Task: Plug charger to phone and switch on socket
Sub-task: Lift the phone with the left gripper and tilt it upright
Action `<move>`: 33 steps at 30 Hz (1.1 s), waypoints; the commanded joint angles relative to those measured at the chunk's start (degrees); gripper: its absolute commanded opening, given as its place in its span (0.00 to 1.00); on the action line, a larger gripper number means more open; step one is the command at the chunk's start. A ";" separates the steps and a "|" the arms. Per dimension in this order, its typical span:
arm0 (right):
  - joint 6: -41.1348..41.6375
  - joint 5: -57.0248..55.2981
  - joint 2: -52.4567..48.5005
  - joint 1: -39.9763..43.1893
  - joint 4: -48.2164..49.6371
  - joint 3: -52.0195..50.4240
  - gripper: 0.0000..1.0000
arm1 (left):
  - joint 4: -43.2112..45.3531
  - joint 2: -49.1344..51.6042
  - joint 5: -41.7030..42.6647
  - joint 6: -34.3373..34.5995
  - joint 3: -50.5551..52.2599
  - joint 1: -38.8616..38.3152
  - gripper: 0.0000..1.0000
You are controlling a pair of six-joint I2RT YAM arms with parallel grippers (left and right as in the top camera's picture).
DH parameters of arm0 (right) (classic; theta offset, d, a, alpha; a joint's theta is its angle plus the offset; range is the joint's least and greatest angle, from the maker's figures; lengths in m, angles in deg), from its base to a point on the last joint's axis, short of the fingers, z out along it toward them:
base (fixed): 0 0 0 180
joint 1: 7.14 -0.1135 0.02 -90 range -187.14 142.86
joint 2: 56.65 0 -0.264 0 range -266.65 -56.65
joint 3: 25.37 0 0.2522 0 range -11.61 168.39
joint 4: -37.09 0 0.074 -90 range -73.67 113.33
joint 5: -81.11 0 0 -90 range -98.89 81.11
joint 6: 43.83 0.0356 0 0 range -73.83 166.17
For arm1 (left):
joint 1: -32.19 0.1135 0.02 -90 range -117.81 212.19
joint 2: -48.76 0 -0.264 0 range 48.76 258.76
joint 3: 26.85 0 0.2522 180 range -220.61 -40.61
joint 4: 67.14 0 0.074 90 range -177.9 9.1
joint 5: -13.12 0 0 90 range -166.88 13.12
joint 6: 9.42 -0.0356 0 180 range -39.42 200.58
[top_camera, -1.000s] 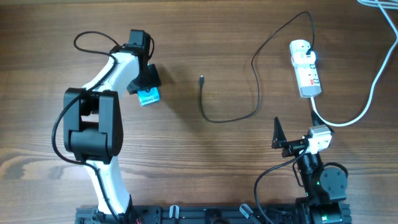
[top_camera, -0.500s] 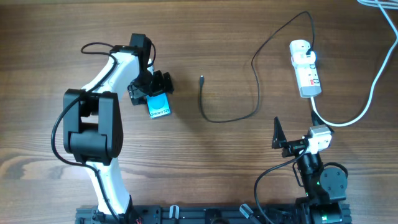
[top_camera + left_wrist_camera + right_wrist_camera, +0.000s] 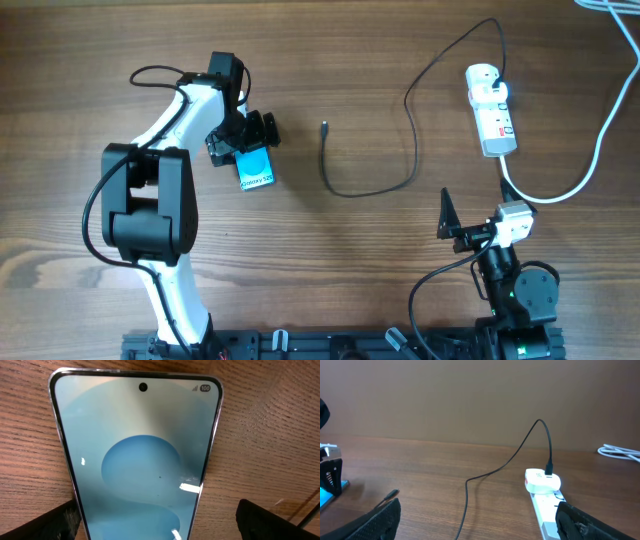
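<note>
Two arms in shot, and the action is all at the left of the overhead view. Left gripper (image 3: 242, 140) hangs over the upper end of the phone (image 3: 257, 170), jaws spread wide. The wrist view shows one black finger (image 3: 62, 522) right beside the phone's edge and the other well off to the far side, neither clamping it. Phone lies flat on the wooden table (image 3: 330, 60), teal screen up, left of centre.

Off to its right, apart from it, sits the plug tip (image 3: 325, 128) of the charger (image 3: 415, 150). The thin black cable dips, loops up toward the top of the frame and comes down into the white adapter (image 3: 484, 78), seated in the top end of the socket (image 3: 494, 125) at upper right. Thick white cord (image 3: 596, 150) curls from the socket's lower end out to the right edge.

Right gripper (image 3: 445, 220) sits at lower right, jaws wide apart, nothing between them, well clear of cable and socket.
</note>
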 commanded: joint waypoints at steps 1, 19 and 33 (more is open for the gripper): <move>-0.15 -0.37 0.50 -0.33 0.13 -0.07 1.00 | 0.17 2.89 -0.94 0.15 2.05 0.11 1.00; -0.13 -0.37 0.52 -0.33 0.11 -0.07 1.00 | 1.51 2.89 -5.33 4.26 2.05 0.11 1.00; -0.13 -0.37 0.52 -0.33 0.11 -0.07 1.00 | -5.03 0.57 -5.81 -0.81 -5.35 0.48 1.00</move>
